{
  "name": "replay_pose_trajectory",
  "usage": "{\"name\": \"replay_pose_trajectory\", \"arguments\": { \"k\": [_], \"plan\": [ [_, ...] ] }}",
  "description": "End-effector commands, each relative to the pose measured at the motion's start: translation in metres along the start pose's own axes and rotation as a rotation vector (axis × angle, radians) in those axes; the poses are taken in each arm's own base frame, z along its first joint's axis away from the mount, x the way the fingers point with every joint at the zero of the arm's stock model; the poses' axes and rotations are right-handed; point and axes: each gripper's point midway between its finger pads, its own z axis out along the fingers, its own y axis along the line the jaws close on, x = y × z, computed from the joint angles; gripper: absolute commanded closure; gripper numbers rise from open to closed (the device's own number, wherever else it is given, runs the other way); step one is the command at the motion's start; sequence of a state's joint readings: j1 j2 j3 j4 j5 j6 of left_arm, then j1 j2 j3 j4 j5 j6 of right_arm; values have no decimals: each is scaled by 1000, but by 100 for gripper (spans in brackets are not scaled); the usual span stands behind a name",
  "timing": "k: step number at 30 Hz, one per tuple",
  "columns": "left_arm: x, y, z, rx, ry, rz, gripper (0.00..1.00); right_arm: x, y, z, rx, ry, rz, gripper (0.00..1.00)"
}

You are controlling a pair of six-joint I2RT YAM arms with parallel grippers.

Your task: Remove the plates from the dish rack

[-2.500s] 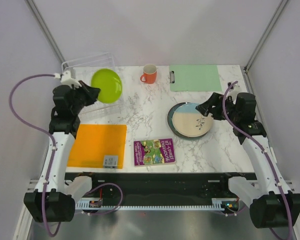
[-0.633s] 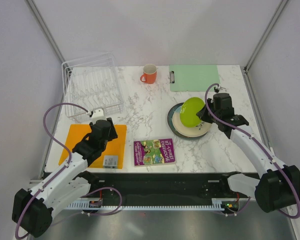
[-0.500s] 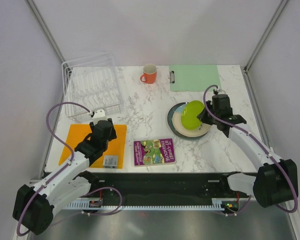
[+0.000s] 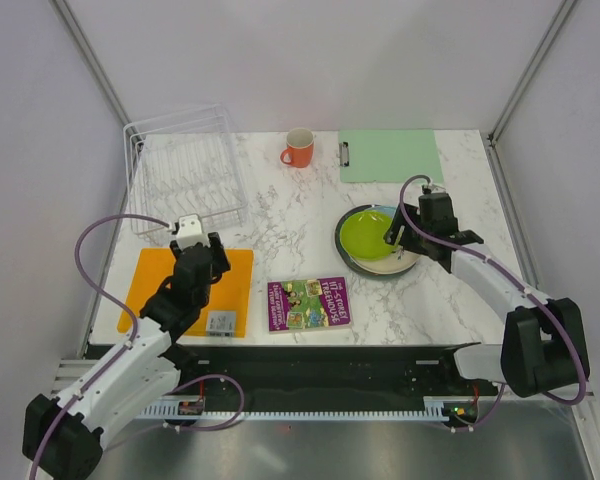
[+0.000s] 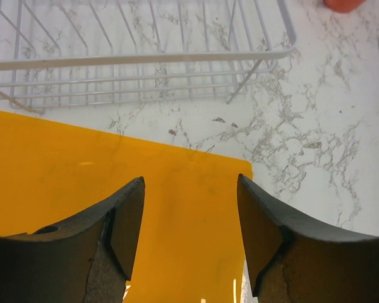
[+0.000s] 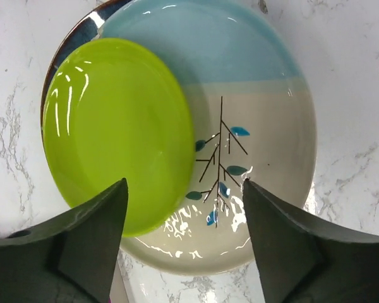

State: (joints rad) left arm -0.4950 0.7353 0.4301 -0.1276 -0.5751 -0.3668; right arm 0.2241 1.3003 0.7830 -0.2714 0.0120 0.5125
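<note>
The dish rack (image 4: 185, 170) stands at the back left with no plates in its slots. At the right, the lime green plate (image 4: 365, 233) lies on the cream-and-light-blue plate (image 4: 405, 262), which rests on a dark teal plate (image 4: 341, 235). My right gripper (image 4: 398, 235) hovers open just above this stack, holding nothing. In the right wrist view the lime plate (image 6: 117, 132) covers the left part of the sprig plate (image 6: 265, 120), between my open right gripper (image 6: 184, 186) jaws. My left gripper (image 4: 198, 262) is open and empty over the orange mat (image 4: 155, 295). The left wrist view shows the rack (image 5: 139, 60) beyond the mat (image 5: 82, 164).
An orange mug (image 4: 299, 148) and a green clipboard (image 4: 392, 155) sit at the back. A colourful book (image 4: 308, 303) lies near the front edge, and a small grey card (image 4: 219, 322) lies on the mat's corner. Enclosure walls stand close on both sides.
The lime plate, held tilted over the stack by my right gripper, now lies flat on it, and that gripper has opened. My left arm has shifted slightly over the mat.
</note>
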Motion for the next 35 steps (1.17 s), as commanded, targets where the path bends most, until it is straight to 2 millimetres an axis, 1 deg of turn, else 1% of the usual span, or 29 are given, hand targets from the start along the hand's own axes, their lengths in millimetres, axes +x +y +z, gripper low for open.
{"name": "replay_pose_trajectory", "arguments": {
  "k": [1, 2, 3, 4, 5, 6, 7, 8, 9, 11, 13, 14, 16, 17, 18, 21, 22, 23, 24, 25, 26, 27, 28, 29, 32, 34, 35],
  "plan": [
    [-25, 7, -3, -18, -117, 9, 31, -15, -7, -10, 38, -62, -32, 15],
    [-26, 10, -4, -25, -130, 9, 27, -21, -8, -15, 46, -92, -42, 13],
    [-28, 10, -3, -28, -143, 9, 26, -24, -10, -19, 53, -104, -53, 11],
    [-28, 12, -3, -37, -145, 12, 23, -29, -11, -23, 61, -124, -62, 5],
    [-29, 15, -3, -56, -150, 11, 19, -38, -13, -31, 77, -171, -76, 4],
    [-28, 16, -3, -61, -147, 12, 17, -43, -15, -36, 88, -196, -83, 2],
    [-35, 14, -2, -61, -173, -3, 14, -47, -16, -41, 89, -219, -93, 2],
    [-38, 15, -2, -69, -183, -5, 5, -55, -15, -49, 84, -256, -114, 2],
    [-38, 15, 0, -78, -181, 0, 0, -61, -18, -54, 103, -286, -119, 2],
    [-43, 16, 2, -96, -194, -4, 0, -69, -19, -63, 119, -327, -144, 2],
    [-45, 18, 4, -124, -197, -10, 0, -77, -26, -69, 162, -364, -144, 2],
    [-50, 21, 4, -149, -208, -19, 0, -80, -29, -73, 175, -380, -138, 2],
    [-52, 20, 7, -158, -205, 9, 0, -83, -28, -75, 174, -399, -134, 2],
    [-58, 16, 8, -144, -224, 8, 0, -86, -26, -76, 168, -410, -134, 2],
    [-60, 14, 9, -134, -227, 21, 0, -89, -25, -77, 164, -422, -137, 2],
    [-74, 5, 12, -109, -268, 61, 0, -92, -26, -75, 167, -452, -133, 2],
    [-80, 6, 13, -113, -283, 110, 0, -89, -27, -71, 168, -449, -145, 2],
    [-82, 3, 16, -112, -286, 137, 0, -89, -28, -70, 167, -454, -153, 2],
    [-92, 1, 16, -108, -318, 134, 0, -91, -26, -70, 163, -468, -159, 2],
    [-95, 1, 17, -113, -321, 172, 0, -89, -28, -68, 167, -464, -179, 2],
    [-100, -5, 18, -85, -328, 178, 0, -90, -28, -69, 164, -472, -188, 2],
    [-100, -8, 20, -74, -321, 185, 0, -95, -25, -71, 152, -495, -194, 2],
    [-101, -12, 20, -54, -323, 178, 0, -93, -24, -70, 144, -498, -210, 2],
    [-101, -20, 20, -4, -323, 175, 0, -95, -23, -73, 138, -513, -221, 2],
    [-101, -36, 17, 100, -322, 164, 0, -100, -20, -79, 128, -544, -244, 2],
    [-102, -38, 14, 134, -322, 167, 0, -102, -17, -82, 123, -560, -244, 2],
    [-101, -47, 13, 189, -315, 178, 0, -103, -17, -85, 123, -570, -243, 2]
  ]
}}
